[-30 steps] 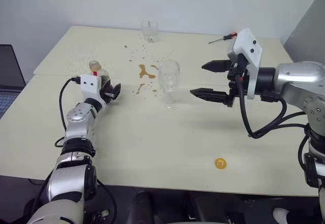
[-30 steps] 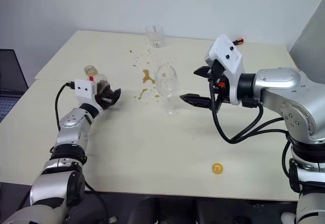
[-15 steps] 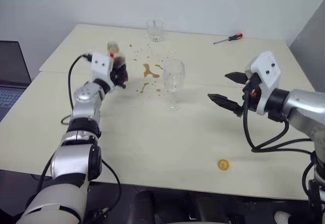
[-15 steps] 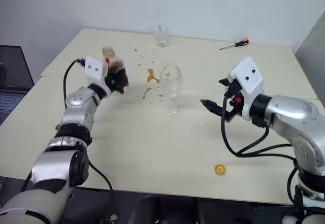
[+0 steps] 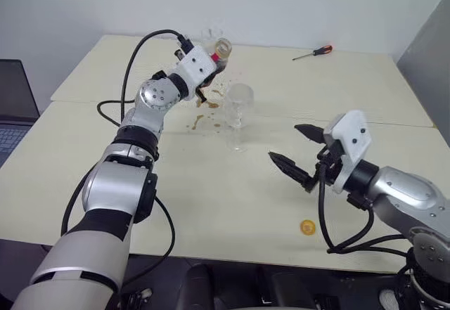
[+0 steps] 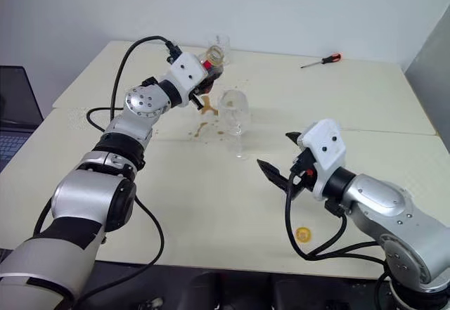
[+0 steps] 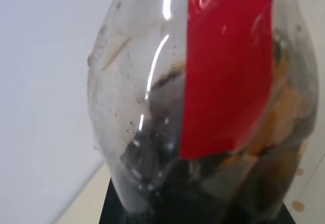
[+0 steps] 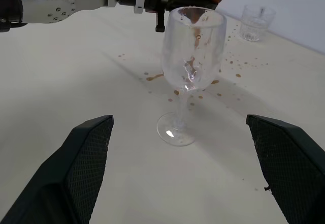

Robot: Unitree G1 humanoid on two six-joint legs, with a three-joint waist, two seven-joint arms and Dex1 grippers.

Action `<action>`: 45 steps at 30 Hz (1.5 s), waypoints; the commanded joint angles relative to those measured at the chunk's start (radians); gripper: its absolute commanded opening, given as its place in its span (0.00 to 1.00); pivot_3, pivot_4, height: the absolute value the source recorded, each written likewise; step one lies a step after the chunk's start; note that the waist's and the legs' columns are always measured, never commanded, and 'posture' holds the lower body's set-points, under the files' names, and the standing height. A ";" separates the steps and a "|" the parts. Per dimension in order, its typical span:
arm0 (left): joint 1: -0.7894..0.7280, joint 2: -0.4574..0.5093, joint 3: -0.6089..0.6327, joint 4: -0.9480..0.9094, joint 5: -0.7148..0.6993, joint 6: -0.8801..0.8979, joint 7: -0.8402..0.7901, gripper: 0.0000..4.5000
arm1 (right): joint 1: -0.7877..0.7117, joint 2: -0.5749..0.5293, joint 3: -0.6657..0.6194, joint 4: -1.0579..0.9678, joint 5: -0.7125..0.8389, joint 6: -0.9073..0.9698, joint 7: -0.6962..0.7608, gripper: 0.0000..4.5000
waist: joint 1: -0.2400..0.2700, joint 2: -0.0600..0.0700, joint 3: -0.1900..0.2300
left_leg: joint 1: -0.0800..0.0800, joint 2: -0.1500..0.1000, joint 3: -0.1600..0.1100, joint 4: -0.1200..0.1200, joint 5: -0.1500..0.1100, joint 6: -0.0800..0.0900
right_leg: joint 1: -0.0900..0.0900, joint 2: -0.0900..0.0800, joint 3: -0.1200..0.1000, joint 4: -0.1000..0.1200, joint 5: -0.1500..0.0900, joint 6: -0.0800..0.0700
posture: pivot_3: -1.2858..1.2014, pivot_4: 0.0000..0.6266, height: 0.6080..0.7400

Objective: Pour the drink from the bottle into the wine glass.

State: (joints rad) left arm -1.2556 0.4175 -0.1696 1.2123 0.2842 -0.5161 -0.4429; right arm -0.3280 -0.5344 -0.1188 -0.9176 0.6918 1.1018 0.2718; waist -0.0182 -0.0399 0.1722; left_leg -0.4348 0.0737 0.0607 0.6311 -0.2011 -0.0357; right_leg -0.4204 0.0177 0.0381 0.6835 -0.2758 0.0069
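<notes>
The left claw [image 5: 208, 71] is clamping the bottle [image 5: 218, 51] and holding it tilted in the air just up and to the left of the wine glass [image 5: 238, 115], the open mouth of the bottle leaning toward the glass rim from about ten o'clock. The wrist camera is showing the bottle's clear wall, its red label strip [image 7: 226, 66] and the dark drink [image 7: 203, 183] lying against the low side. The wine glass is standing upright near the middle of the pale surface [image 5: 211, 204]; whether any drink is already sitting in its bowl is hard to judge, though brown streaks seem to be clinging to the inside. Brown spills [image 5: 200, 120] are lying on the surface at about ten o'clock from the glass foot. The right claw [image 5: 299, 155] is hanging with its fingers wide apart, gripping nothing, at about four o'clock from the glass and well apart from it. A yellow cap [image 5: 306, 226] is lying near the front edge, a tumbler [image 8: 256, 22] is standing at the far side, and a screwdriver [image 5: 312, 53] is lying at about one o'clock.
</notes>
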 commanded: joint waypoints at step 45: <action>-0.088 0.169 -0.192 0.007 0.294 -0.261 0.251 0.17 | 0.009 -0.092 0.074 0.018 -0.025 -0.137 0.054 1.00 | -0.009 0.000 0.000 | 0.000 -0.001 -0.001 0.014 0.000 0.000 | 0.000 -0.001 0.000 0.015 -0.002 0.004 | 0.52 0.24 1.00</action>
State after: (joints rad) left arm -1.2940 0.5664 -0.3667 1.2289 0.5787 -0.7705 -0.1999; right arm -0.3226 -0.6175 -0.0348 -0.8881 0.6800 0.9986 0.3195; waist -0.0272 -0.0400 0.1722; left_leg -0.4347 0.0725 0.0598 0.6447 -0.2011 -0.0357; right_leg -0.4204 0.0166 0.0383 0.6982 -0.2778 0.0106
